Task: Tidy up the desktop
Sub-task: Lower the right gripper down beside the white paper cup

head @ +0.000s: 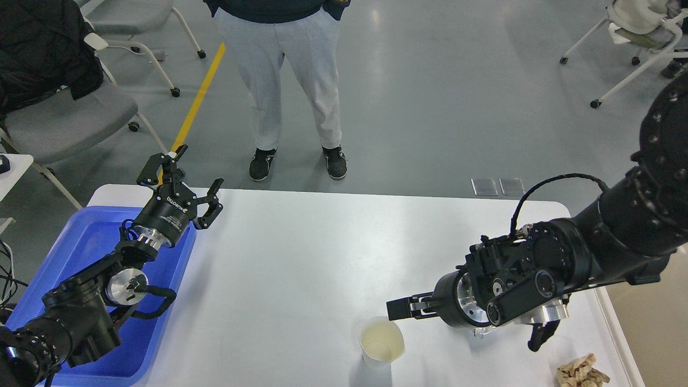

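Note:
The white desktop (301, 258) holds an empty paper cup (380, 344) near the front edge. A sliver of crumpled foil (478, 334) shows under my right wrist. A crumpled brown scrap (583, 371) lies at the front right corner. My right gripper (399, 310) points left, well above the desktop, with its tip above and right of the cup's rim. It is seen side-on, so its fingers cannot be told apart. My left gripper (188, 173) is open and empty, raised over the desktop's far left corner.
A blue plastic tray (80, 252) sits at the left edge under my left arm. A person (285, 80) stands just beyond the far edge. Wheeled chairs (64, 118) stand at the back left and back right.

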